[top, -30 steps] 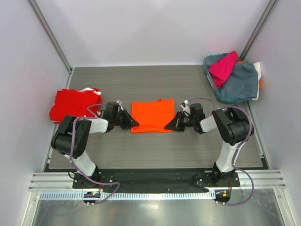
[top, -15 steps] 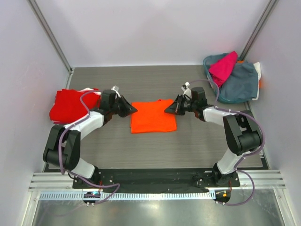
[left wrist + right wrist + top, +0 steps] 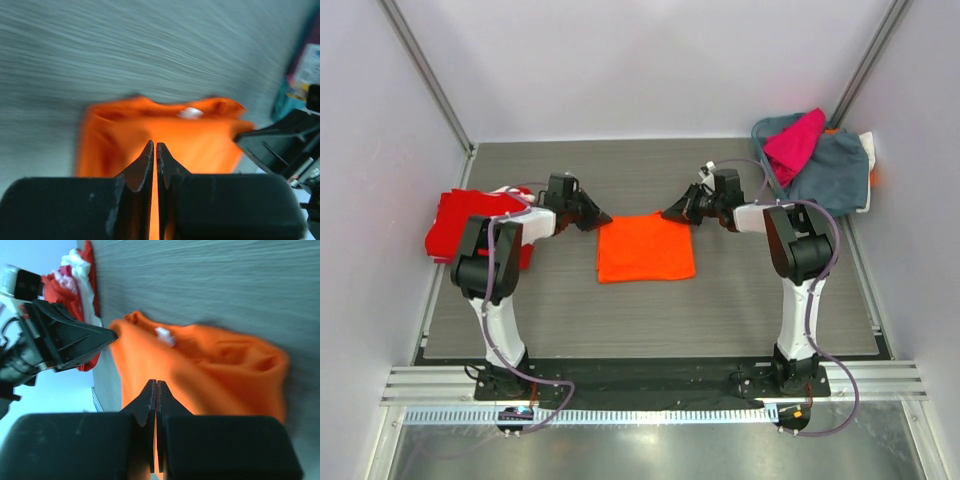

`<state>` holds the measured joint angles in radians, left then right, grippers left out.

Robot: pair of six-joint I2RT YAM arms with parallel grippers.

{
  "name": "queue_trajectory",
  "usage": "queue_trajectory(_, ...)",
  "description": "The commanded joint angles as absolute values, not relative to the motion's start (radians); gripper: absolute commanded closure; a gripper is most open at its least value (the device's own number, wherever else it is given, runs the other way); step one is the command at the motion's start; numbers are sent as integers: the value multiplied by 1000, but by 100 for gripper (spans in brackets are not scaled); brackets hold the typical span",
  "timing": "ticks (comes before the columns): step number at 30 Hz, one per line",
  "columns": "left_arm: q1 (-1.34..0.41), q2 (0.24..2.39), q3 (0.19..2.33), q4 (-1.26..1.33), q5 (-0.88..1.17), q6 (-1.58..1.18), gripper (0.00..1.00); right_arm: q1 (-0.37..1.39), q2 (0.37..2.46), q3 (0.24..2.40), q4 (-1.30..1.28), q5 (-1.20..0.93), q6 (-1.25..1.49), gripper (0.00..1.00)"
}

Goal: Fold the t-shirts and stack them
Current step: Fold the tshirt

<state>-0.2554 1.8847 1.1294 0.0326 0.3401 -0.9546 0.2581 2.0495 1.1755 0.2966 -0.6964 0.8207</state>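
The orange t-shirt [image 3: 645, 255] lies folded into a near-square in the middle of the table. My left gripper [image 3: 606, 216] is at its far left corner and my right gripper [image 3: 668, 214] is at its far right corner. Both are shut and empty, just above the shirt's edge. The left wrist view shows closed jaws [image 3: 153, 145] over orange fabric [image 3: 200, 135] with a white neck tag. The right wrist view shows the same [image 3: 156, 382], shirt [image 3: 215, 370]. The red t-shirt [image 3: 470, 215] lies at the table's left edge. The magenta t-shirt [image 3: 795, 140] lies on top of the basket.
A teal basket [image 3: 765, 160] with grey-blue cloth [image 3: 830, 175] stands at the far right corner. White walls and metal posts enclose the table. The red pile with white fabric also shows in the right wrist view [image 3: 80, 285].
Both grippers have moved from the shirt's near part to its far corners, jaws staying shut. The orange shirt's far edge looks about the same.
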Motion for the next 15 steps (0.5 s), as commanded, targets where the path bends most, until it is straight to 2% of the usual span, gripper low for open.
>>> queue_trajectory(1,-213,1981,1157,107,348,-976,96,218,2124,1229,391,-724,880,99)
queue_trajectory(5,-209,2057,1174,130,341,-983,97,184,2206,1265,388,-733,899,99)
queue_trajectory(8,-201,2043,1155,132,315,-977,97,167,2235,1284,289,-707,867,99)
queue_trajectory(12,-198,1990,1157,94,293,-928,96,150,2204,1244,298,-703,853,97)
queue_trajectory(13,-198,1973,1157,66,282,-902,95,149,2171,1235,305,-706,847,93)
queue_trajectory(15,-198,1912,1166,22,238,-868,93,149,2128,1221,292,-703,827,76)
